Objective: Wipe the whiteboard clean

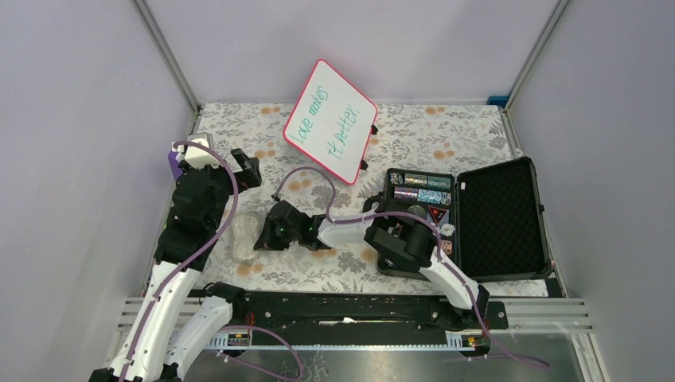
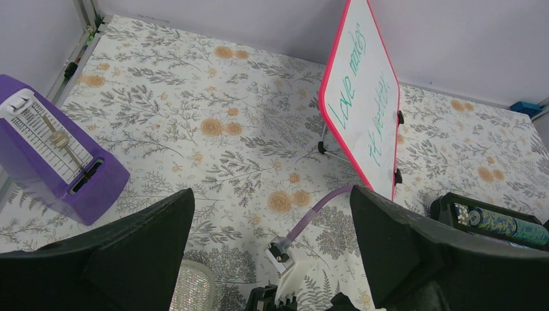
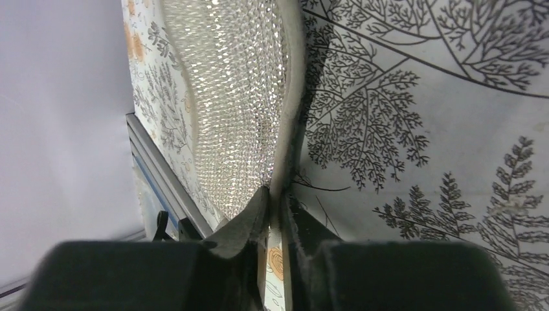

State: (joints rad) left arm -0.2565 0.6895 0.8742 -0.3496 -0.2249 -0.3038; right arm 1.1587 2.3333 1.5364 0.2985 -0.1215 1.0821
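The whiteboard (image 1: 330, 121) stands tilted on its black feet at the back of the table, red-rimmed, with green handwriting across it; the left wrist view shows the whiteboard (image 2: 362, 103) from the side. A silvery, glittering pad (image 1: 244, 236) with a pale rim lies on the flowered cloth near the left arm. My right gripper (image 1: 264, 233) reaches left to it. In the right wrist view, the right gripper (image 3: 276, 201) is shut, with the rim of the pad (image 3: 236, 97) pinched between its fingers. My left gripper (image 1: 249, 170) hangs open above the cloth, and the left gripper (image 2: 270, 194) holds nothing.
A purple metronome (image 2: 52, 155) stands at the left edge. An open black case of shiny patterned tubes and other small things lies at the right, under the right arm. The right arm's purple cable (image 2: 317, 210) runs across the middle. Grey walls close in the table.
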